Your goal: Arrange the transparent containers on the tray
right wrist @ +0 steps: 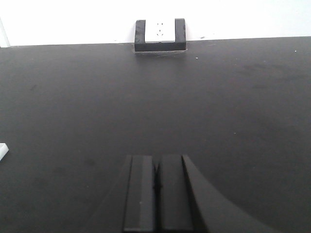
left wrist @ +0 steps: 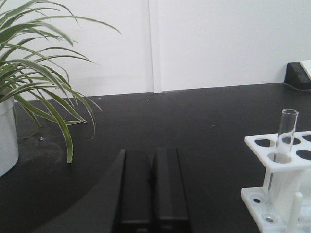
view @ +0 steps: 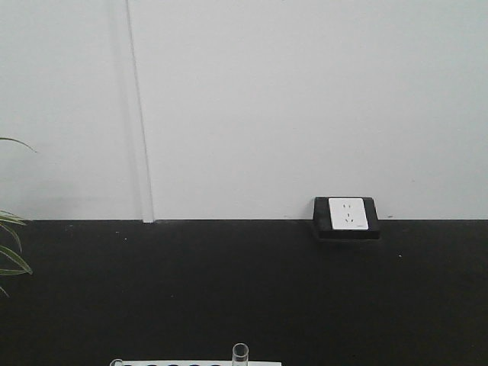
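Counting by item, you have two test tubes (left wrist: 287, 131) upright in holes of one white rack (left wrist: 249, 194), one potted plant (left wrist: 26, 80) at the left of the black table (right wrist: 218, 107), and one socket (right wrist: 160, 33) at the far edge against the wall (right wrist: 243, 14). Both the left gripper (left wrist: 152, 154) and the right gripper (right wrist: 156, 159) are pinched together on nothing, each with bare tabletop ahead of it.

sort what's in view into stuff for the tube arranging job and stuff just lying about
For the job: test tubes, upright in the white rack; left gripper and right gripper, jaws shut. The tray is the white rack.
Just lying about: potted plant; wall socket.
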Available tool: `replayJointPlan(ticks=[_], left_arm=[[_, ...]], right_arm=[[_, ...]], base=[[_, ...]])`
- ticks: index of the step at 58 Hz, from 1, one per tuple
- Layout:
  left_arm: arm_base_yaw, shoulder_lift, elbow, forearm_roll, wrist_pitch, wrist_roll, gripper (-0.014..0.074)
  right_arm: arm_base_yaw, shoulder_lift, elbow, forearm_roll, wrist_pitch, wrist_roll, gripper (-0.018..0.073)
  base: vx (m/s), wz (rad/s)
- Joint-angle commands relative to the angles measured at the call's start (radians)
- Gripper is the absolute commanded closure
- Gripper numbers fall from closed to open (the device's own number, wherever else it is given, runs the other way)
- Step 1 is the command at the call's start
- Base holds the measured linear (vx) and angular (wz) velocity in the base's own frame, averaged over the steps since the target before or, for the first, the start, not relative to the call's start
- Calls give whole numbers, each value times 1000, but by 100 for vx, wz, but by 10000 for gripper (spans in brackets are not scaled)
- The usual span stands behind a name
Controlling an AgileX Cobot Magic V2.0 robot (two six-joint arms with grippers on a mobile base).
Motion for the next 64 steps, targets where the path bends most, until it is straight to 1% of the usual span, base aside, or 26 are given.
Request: replayJointPlan(ticks=[1, 50, 55, 64], left_arm=[[-4, -2, 33, -8, -77, -8, 603], [-4, -2, 33, -8, -77, -8, 603], [-4, -2, 33, -8, -77, -8, 603], [-4, -2, 28, -8, -105, -8, 603]], right_arm=[[-1, 17, 4, -11, -80, -7, 571], [-1, 17, 4, -11, -86, -7, 571], [-1, 17, 4, -9, -137, -3, 571], [-1, 17, 4, -9, -290, -3, 571]], base=[[0, 0], [0, 0], [0, 0], [0, 0]])
